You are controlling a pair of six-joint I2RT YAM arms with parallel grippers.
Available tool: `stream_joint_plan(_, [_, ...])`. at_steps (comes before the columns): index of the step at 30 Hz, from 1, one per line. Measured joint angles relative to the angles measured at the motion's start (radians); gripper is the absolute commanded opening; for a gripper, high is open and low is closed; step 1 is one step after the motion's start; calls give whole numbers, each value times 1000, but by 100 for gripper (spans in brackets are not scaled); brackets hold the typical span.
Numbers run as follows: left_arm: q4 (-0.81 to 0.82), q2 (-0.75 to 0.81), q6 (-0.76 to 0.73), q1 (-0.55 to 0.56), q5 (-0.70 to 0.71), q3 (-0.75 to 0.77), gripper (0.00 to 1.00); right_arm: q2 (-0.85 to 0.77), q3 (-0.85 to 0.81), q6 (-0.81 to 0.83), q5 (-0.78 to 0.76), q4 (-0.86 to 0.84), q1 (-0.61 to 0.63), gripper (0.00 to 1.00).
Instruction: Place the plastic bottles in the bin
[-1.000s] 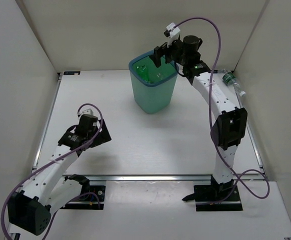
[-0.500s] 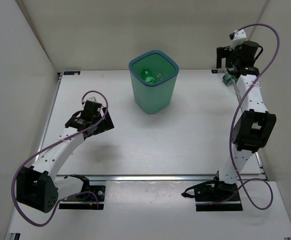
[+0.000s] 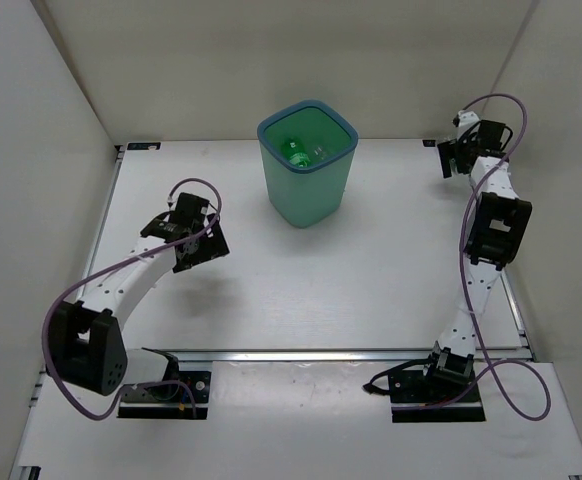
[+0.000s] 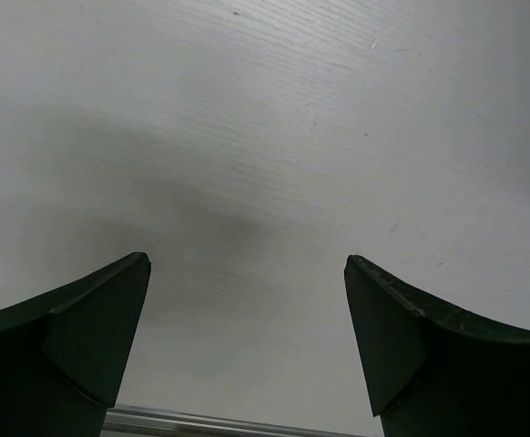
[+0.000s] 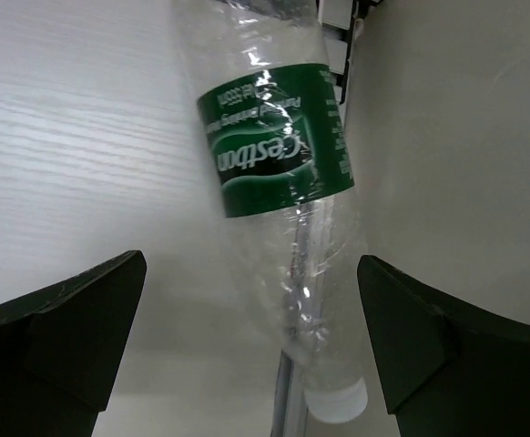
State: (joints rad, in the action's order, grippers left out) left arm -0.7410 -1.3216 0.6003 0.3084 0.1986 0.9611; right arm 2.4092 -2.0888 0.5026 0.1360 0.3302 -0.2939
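Clear bottle with green label (image 5: 279, 173): lies on the surface (image 3: 371, 270) well right of the bin (image 3: 311, 205), white cap nearest the wrist camera.
Right end effector (image 5: 251, 264): fingers spread wide, one on either side of it.
Bin: upright, green bottles (image 3: 296, 150) inside.
Left end effector (image 4: 247, 259): spread open over the surface, left of the bin.

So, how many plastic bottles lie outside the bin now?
1. A clear bottle with a green label lies on the table beside the right wall, under the open right gripper. The bin holds at least one more; others may be hidden.
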Motion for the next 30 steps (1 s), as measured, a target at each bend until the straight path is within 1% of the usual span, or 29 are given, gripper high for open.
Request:
stream_joint_plan(2, [-8,-11,3,-9,-3,0,99,49,-43,7,0,-5,-15,98])
stream_joint_plan(5, [-6,-24,13,-19,-24,-1,99,97,-94,17,11,-18,-31,99])
stream_joint_plan(10, [-12,-51,21,-18,-26,3,99,116,-101,13,18,-42,-50,96])
stream_joint_plan(13, [-21,-63,27,-18,-26,13,99,126,-107,-5,27,-59,-53,91])
stream_joint_plan(15, [-24,-65,30,-18,-23,22,99,131,-107,-10,29,-63,-53,84])
stream_joint_plan(16, [-26,-64,32,-18,-23,27,98,134,-107,-13,30,-66,-53,76])
stream_joint_plan(17, [-27,-64,34,-19,-22,33,99,137,-107,-15,30,-70,-53,73])
stream_joint_plan(22, [-52,-53,38,-20,5,55,99,148,-107,-32,28,-86,-53,61])
stream_joint_plan(23, [-58,-48,39,-23,9,57,99,148,-107,-35,29,-87,-53,60])
stream_joint_plan(25, [-72,-34,40,-26,20,62,99,148,-107,-47,32,-91,-53,44])
stream_joint_plan(27, [-87,-17,41,-29,31,72,99,148,-107,-62,49,-90,-52,37])
stream_joint_plan(28, [-93,-6,41,-29,37,77,99,148,-108,-72,64,-87,-52,28])
stream_joint_plan(30, [-100,16,40,-36,50,86,99,148,-119,-105,122,-71,-49,16])
